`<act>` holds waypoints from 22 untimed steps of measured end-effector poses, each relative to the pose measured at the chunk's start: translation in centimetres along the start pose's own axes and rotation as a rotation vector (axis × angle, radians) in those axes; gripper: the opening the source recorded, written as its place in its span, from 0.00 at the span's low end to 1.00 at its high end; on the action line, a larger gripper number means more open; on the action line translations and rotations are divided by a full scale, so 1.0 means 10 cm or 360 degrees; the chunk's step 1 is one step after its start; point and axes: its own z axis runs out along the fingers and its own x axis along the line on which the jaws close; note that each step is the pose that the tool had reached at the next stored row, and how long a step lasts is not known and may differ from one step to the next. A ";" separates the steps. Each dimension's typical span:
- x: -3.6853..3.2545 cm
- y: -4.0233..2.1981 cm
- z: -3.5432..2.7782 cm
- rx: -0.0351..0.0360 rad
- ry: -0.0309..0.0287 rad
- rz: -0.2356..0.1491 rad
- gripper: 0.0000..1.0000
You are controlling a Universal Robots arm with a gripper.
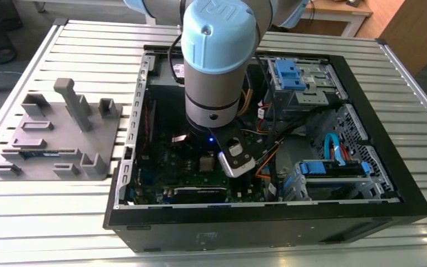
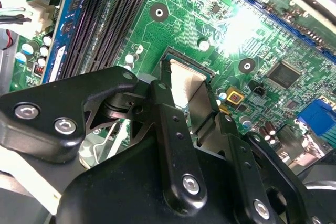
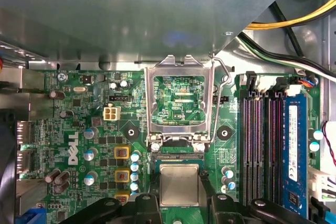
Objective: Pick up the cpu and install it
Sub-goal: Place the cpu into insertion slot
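— One question first: what have you got in the pincer?

— One small flat square chip with a silvery-grey top, the cpu (image 3: 179,184). My black-linked pincer (image 2: 193,106) is narrowed to the chip's width and holds it by two opposite edges, top face up. I judge that grip keeps its underside level with the socket. It is right at the socket on the green motherboard (image 3: 79,129). Whether it is already seated or just above, I cannot tell.

— Walk me across, starting from the exterior view's left.

— Farthest that way, a grey moulded parts tray (image 1: 50,139) rests on the slatted aluminium counter (image 1: 20,217). A long dark memory stick with a blue label (image 1: 37,153) lies in it, well apart from the work. Then comes the black open-sided computer case (image 1: 273,228), with my pale-blue and silver arm (image 1: 213,67) reaching straight down into it. Toward the exterior view's right are blue-latched drive cages (image 1: 295,75).

— Anything in the way?

— The rectangular silver socket frame (image 3: 181,103) is swung up and open just beside the chip, so I judge the socket free. Black memory slots (image 3: 257,150) run nearby, and yellow and black cables (image 3: 294,22) pass close to the frame. Neither touches the pincer as far as I can see.
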 end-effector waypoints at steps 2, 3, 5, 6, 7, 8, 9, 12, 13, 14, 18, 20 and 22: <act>0.000 -0.002 0.000 0.0000 -0.00001 0.0000 0.38; 0.000 -0.002 0.000 0.0000 0.00000 0.0000 0.38; 0.000 -0.006 0.000 0.0000 -0.00001 0.0000 0.38; 0.000 -0.006 0.000 0.0000 -0.00001 0.0000 0.38; 0.000 -0.007 0.002 -0.0001 -0.00002 0.0000 0.38; 0.000 -0.008 0.002 -0.0004 0.00000 0.0000 0.38; 0.000 -0.008 0.002 -0.0010 0.00001 0.0000 0.38; 0.001 -0.009 0.003 -0.0030 0.00001 0.0001 0.38; 0.001 -0.009 0.003 -0.0030 0.00000 0.0001 0.38; 0.000 -0.012 0.004 -0.0030 0.00000 0.0001 0.38; 0.000 -0.016 0.003 -0.0030 -0.00001 0.0003 0.38; 0.000 -0.016 0.003 -0.0030 0.00000 0.0004 0.38; 0.000 -0.016 0.004 -0.0030 -0.00001 0.0004 0.38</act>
